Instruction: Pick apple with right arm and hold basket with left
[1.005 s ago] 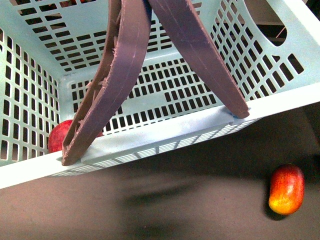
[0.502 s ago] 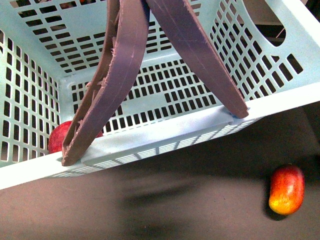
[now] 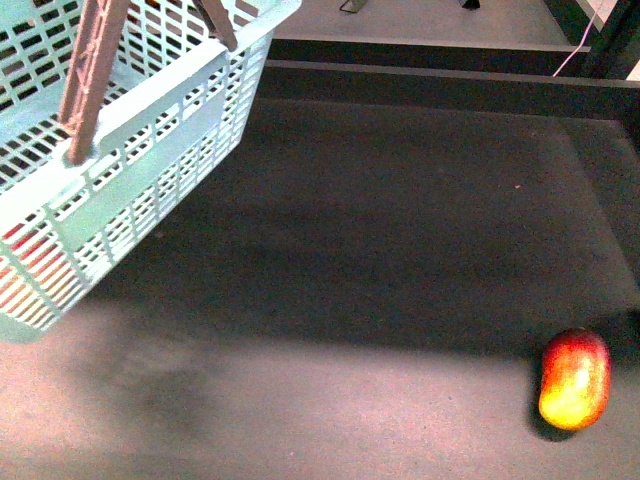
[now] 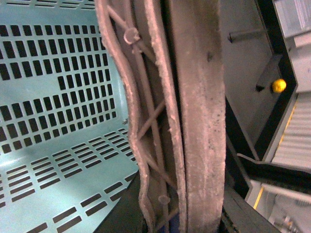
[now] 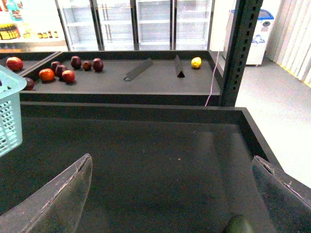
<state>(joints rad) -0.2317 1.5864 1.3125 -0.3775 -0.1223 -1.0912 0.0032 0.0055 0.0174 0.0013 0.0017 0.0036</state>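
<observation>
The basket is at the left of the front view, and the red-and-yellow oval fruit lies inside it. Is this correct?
Not quite. The basket is at the left of the front view, but the red-and-yellow oval fruit lies outside it, on the dark table, far off to the right. The front view shows this.

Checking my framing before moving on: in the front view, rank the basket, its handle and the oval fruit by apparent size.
1. basket: largest, though cropped and nearest the camera.
2-3. handle and oval fruit look alike: the handle is longer but thinner, and cropped.
</observation>
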